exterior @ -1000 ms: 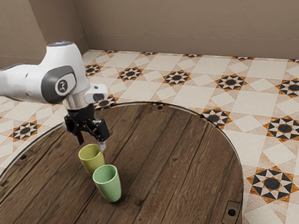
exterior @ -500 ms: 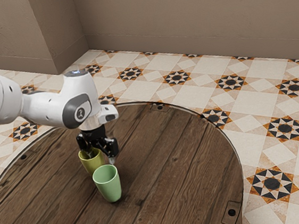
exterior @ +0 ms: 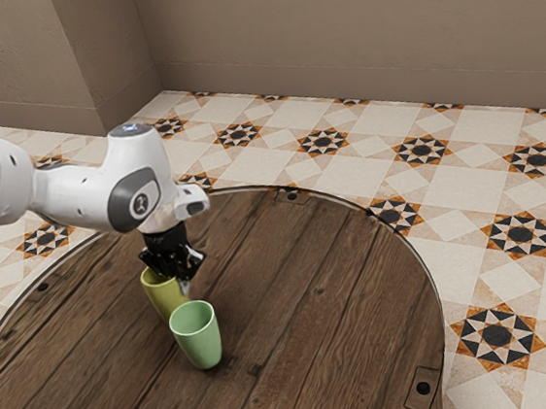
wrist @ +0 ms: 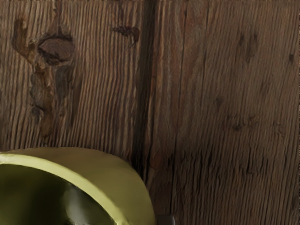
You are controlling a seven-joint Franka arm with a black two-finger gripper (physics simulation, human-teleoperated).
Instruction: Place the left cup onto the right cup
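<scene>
Olive cup (exterior: 162,296): pinched at rim wall by gripper (exterior: 180,276), ready for lifting. Stands upright just beside green cup (exterior: 197,336), open-mouthed for stacking.

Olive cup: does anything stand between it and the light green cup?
Nothing visible does. The olive cup stands close beside the light green cup on the wooden table, with the gripper at its rim.

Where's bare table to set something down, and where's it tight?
Free: the whole stretch of table from the green cup to the rim on the exterior view's right, and the planks past the olive cup toward that view's left rim. Crowded: around the gripper and the two cups, which stand close together.
</scene>
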